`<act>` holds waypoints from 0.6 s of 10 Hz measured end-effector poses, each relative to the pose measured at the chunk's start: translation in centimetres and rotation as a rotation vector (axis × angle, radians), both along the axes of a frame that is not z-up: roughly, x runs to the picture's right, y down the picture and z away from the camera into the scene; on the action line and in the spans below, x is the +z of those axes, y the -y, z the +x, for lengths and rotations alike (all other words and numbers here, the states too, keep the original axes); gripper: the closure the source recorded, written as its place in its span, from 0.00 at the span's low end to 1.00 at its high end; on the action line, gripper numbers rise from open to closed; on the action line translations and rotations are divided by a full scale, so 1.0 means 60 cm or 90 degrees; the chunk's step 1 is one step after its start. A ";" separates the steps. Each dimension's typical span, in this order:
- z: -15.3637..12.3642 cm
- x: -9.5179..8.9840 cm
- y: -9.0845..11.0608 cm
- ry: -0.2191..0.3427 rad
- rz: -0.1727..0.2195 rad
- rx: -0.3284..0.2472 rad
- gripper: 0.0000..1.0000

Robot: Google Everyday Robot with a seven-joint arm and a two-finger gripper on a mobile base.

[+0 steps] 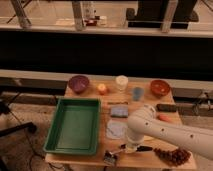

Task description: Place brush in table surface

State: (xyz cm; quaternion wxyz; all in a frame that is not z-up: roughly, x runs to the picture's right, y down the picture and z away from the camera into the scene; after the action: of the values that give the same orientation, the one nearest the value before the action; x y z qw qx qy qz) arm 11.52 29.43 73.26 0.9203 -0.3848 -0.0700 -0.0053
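The brush (141, 148) lies near the front edge of the tan table surface (150, 100). Its black handle runs left to right, and the bristle head is hard to make out. My gripper (130, 146) hangs straight down from the white arm (165, 131), which reaches in from the lower right. The gripper sits right at the left part of the handle, low over the wood. The gripper hides where it meets the brush.
A green tray (75, 125) fills the table's left half. At the back stand a purple bowl (79, 83), a white cup (121, 82), a blue cup (137, 93) and a brown bowl (160, 87). A black bar (166, 107), a carrot (164, 118), a pale cloth (116, 130) and a dark brown lumpy item (172, 156) are nearby.
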 end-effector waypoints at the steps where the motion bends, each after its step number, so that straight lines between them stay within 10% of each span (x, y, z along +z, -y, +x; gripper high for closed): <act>1: 0.002 -0.001 0.000 -0.001 0.000 0.000 0.38; 6: 0.015 -0.005 0.002 -0.008 -0.002 0.009 0.36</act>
State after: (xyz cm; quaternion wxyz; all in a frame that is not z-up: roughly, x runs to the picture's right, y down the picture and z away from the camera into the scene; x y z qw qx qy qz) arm 12.41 29.34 72.98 0.9202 -0.3858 -0.0669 0.0035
